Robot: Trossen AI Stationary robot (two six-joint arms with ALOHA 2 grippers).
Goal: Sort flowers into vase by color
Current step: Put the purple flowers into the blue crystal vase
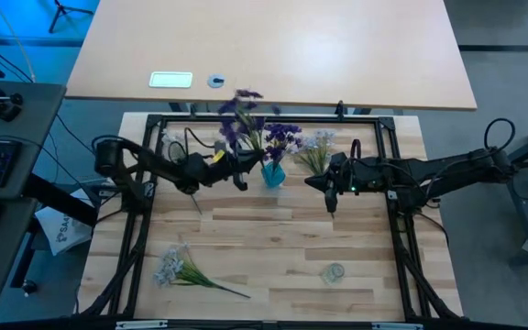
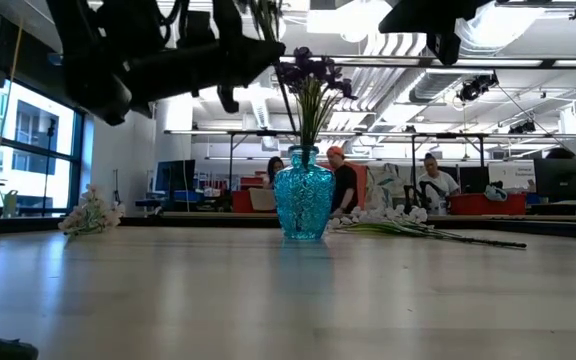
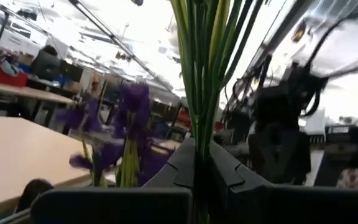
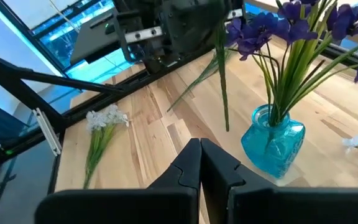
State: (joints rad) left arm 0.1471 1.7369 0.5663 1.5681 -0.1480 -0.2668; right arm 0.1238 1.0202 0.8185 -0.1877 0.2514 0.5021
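A blue glass vase [image 1: 272, 174] [image 2: 303, 205] [image 4: 272, 143] stands at the table's middle far part and holds purple flowers [image 1: 282, 137] [image 4: 272, 28]. My left gripper [image 1: 239, 176] [image 3: 201, 148] hovers just left of the vase, shut on a purple sprig [image 1: 239, 115]. My right gripper [image 1: 330, 200] [image 4: 199, 149] hangs shut and empty to the right of the vase. One pale white bunch [image 1: 315, 148] [image 2: 398, 222] lies on the table right of the vase. Another white bunch [image 1: 177, 268] [image 4: 101, 121] lies near the near left corner. My left gripper pinches the purple sprig's bundle of green stems [image 3: 199, 134] between its two fingers, lying across them. The sprig is lifted clear and stands about upright. Its blooms rise above the fingers, and its bare stem end [image 4: 226, 121] hangs below them beside the vase.
A small clear glass thing [image 1: 335, 272] sits on the near right part of the table. A black frame [image 1: 145, 197] runs along the table's edges. A second table [image 1: 273, 46] stands beyond the far edge, and people sit in the room behind [image 2: 343, 185].
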